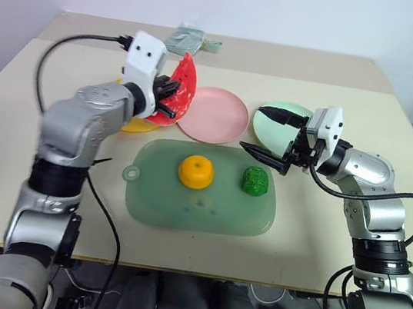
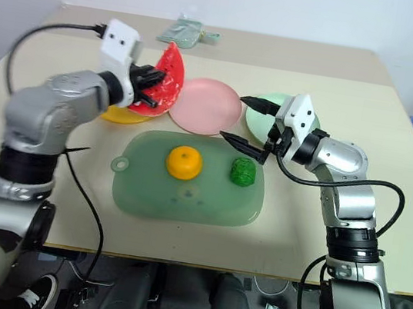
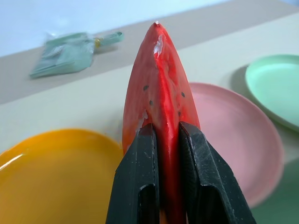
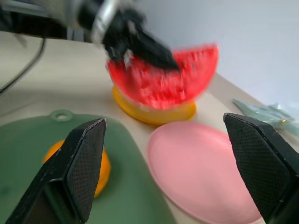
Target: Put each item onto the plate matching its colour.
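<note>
I see my left gripper (image 1: 170, 95) pinching the red watermelon wedge (image 1: 183, 89); the two black fingers (image 3: 140, 186) are pressed on its flat sides, and the wedge stands on edge in the air, above the place where the yellow plate (image 1: 135, 123) and the pink plate (image 1: 214, 114) come close to each other. It touches no plate. The three plates lie in a row across the middle of the table (image 1: 7, 132): the yellow one toward the left edge and partly hidden under my left arm, the pink one in the centre, the mint green plate (image 1: 274, 118) toward the right. Just in front of this row lies the translucent green mat (image 1: 201, 189), nearer to the front edge of the table. On the mat rest the round orange fruit (image 1: 196, 172), a little left of its middle, and the dark-green knobbly vegetable (image 1: 254, 181) near its right side; they are apart from each other. My right gripper (image 1: 271, 136) is spread wide and holds nothing; it hangs in the air over the near rim of the mint green plate and the back right corner of the mat, pointing toward the left. A pale-green packet (image 1: 186, 40) lies near the back edge of the table, behind the plates.
</note>
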### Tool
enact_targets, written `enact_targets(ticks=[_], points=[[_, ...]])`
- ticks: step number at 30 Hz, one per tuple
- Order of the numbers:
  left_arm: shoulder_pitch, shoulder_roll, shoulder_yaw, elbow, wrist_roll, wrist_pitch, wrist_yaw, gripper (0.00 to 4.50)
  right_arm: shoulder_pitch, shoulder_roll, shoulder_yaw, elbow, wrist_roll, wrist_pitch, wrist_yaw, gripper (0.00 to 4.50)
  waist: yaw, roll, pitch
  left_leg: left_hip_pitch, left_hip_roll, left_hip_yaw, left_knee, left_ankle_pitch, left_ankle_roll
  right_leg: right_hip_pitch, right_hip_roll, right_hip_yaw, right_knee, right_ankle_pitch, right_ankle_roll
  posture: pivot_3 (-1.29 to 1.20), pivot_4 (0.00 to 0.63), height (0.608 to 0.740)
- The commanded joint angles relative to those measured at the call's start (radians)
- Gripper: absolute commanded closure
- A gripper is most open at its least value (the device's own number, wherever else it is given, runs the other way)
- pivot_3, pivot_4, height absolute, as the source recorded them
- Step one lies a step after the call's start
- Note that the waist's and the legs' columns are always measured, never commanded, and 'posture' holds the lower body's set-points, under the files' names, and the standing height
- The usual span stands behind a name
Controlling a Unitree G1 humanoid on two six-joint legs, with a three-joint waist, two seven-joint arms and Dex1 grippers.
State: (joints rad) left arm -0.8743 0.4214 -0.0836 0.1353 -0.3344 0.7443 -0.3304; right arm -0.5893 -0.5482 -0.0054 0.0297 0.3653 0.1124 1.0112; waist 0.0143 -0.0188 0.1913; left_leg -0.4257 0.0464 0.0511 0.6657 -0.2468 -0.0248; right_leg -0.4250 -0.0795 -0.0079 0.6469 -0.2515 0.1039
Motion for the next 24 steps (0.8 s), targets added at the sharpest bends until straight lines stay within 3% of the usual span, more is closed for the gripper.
enact_targets(ticks=[1, 4, 10, 11, 18, 24], points=[[-0.069, -0.044, -0.055, 0.198, 0.092, -0.223, -0.096, 4.22, -0.04, 0.016, -0.028, 0.018, -0.039, -0.037, -0.081, 0.37, -0.002, 0.0, 0.0, 0.0, 0.0, 0.0, 0.0, 0.0, 0.0, 0.0, 0.0, 0.0, 0.0, 0.0, 0.0, 0.0, 0.15, 0.74], [-0.126, -0.102, -0.048, 0.364, 0.112, -0.315, -0.143, 4.22, -0.04, 0.007, -0.023, 0.065, -0.111, -0.074, -0.143, 0.37, -0.002, 0.0, 0.0, 0.0, 0.0, 0.0, 0.0, 0.0, 0.0, -0.001, 0.0, 0.0, 0.0, 0.0, 0.0, 0.0, 0.15, 0.74], [-0.223, -0.146, -0.024, 0.599, 0.153, -0.442, -0.216, 4.22, -0.006, 0.0, -0.035, 0.022, -0.095, -0.064, -0.145, 0.37, -0.005, 0.0, 0.0, 0.0, 0.0, 0.0, -0.001, 0.0, 0.0, -0.001, 0.0, 0.0, 0.0, 0.0, 0.0, 0.0, 0.15, 0.74], [-0.234, -0.147, -0.022, 0.623, 0.162, -0.458, -0.222, 3.37, -0.002, -0.002, -0.036, 0.018, -0.093, -0.063, -0.145, 0.37, -0.005, 0.0, 0.0, 0.0, 0.0, 0.0, -0.001, 0.0, 0.0, -0.001, 0.0, 0.0, 0.0, 0.0, 0.0, 0.0, 0.15, 0.74], [-0.26, -0.158, 0.0, 0.638, 0.178, -0.551, -0.239, 0.05, 0.01, -0.007, -0.041, 0.0, -0.085, -0.055, -0.142, 0.37, -0.003, 0.0, 0.0, 0.0, 0.0, 0.0, -0.001, 0.0, 0.0, -0.001, 0.0, 0.0, 0.0, 0.0, 0.001, 0.0, 0.15, 0.74], [-0.133, -0.049, 0.067, 0.201, 0.014, -0.426, -0.465, 0.05, 0.015, -0.006, -0.043, -0.002, -0.072, -0.058, -0.13, 0.37, -0.015, 0.0, 0.0, -0.001, 0.0, 0.0, -0.001, 0.0, 0.0, -0.001, 0.0, 0.0, 0.0, 0.0, 0.001, 0.0, 0.15, 0.74]])
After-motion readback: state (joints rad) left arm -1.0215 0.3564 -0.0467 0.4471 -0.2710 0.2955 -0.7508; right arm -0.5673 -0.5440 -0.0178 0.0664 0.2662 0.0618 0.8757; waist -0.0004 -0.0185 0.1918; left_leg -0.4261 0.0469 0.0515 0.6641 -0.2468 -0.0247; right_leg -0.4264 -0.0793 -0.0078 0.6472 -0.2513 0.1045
